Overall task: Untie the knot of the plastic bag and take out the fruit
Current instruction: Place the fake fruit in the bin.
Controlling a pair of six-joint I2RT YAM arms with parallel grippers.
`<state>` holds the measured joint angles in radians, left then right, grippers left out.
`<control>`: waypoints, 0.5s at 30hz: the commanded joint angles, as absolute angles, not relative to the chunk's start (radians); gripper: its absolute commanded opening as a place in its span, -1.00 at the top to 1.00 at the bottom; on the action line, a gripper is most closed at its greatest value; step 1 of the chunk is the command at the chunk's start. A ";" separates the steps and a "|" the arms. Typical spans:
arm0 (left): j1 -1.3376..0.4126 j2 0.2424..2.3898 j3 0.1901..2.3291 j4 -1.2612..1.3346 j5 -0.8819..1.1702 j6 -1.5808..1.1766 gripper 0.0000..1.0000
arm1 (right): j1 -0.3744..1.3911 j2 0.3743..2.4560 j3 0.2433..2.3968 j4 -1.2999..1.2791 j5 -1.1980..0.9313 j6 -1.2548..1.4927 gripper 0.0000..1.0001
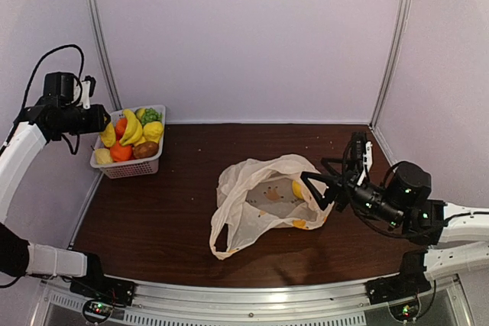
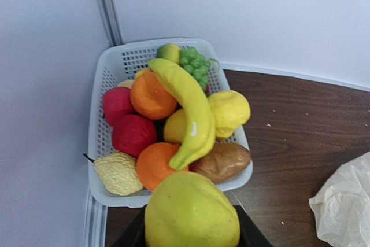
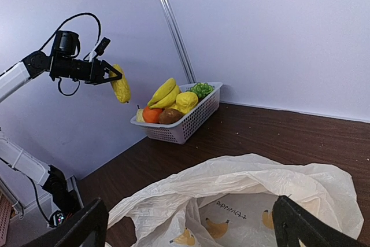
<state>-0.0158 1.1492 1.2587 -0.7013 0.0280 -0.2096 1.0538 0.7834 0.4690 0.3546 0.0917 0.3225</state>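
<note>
Left gripper (image 3: 114, 77) clasps a yellow mango-like fruit (image 3: 121, 85) above the white basket (image 3: 191, 125); right gripper (image 1: 315, 173) gapes empty.
We judge the plastic bag (image 1: 252, 196), mid-table, already untied; something yellow inside may be left.

The plastic bag (image 3: 260, 177) lies mid-table, its folds half-hiding fruit (image 1: 297, 189)

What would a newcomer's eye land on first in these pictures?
The white basket heaped with toy fruit in the far left corner, with the left gripper holding a yellow fruit up beside it. Then the plastic bag lying open mid-table, the right gripper wide open at its mouth.
</note>
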 commanded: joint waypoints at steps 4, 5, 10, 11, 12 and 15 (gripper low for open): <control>0.186 1.216 1.221 -0.390 -0.034 -0.169 0.62 | 1.049 0.727 0.448 0.310 0.139 0.347 -1.00; 0.205 1.230 1.213 -0.355 -0.025 -0.171 0.61 | 1.048 0.722 0.448 0.307 0.141 0.350 -1.00; 0.283 1.345 1.208 -0.257 0.055 -0.205 0.52 | 1.048 0.718 0.452 0.302 0.151 0.359 -1.00; 0.293 1.369 1.212 -0.244 0.058 -0.209 0.52 | 1.047 0.719 0.453 0.301 0.152 0.360 -1.00; 0.304 1.396 1.216 -0.232 0.060 -0.213 0.52 | 1.048 0.719 0.454 0.300 0.153 0.362 -1.00; 0.324 1.459 1.224 -0.203 0.069 -0.223 0.53 | 1.048 0.718 0.460 0.291 0.154 0.367 -1.00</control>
<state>0.2951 1.3933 1.2182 -0.3161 0.0311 -0.2008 1.0534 0.7250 0.4644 0.3229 0.1329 0.3485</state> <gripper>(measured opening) 0.407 0.997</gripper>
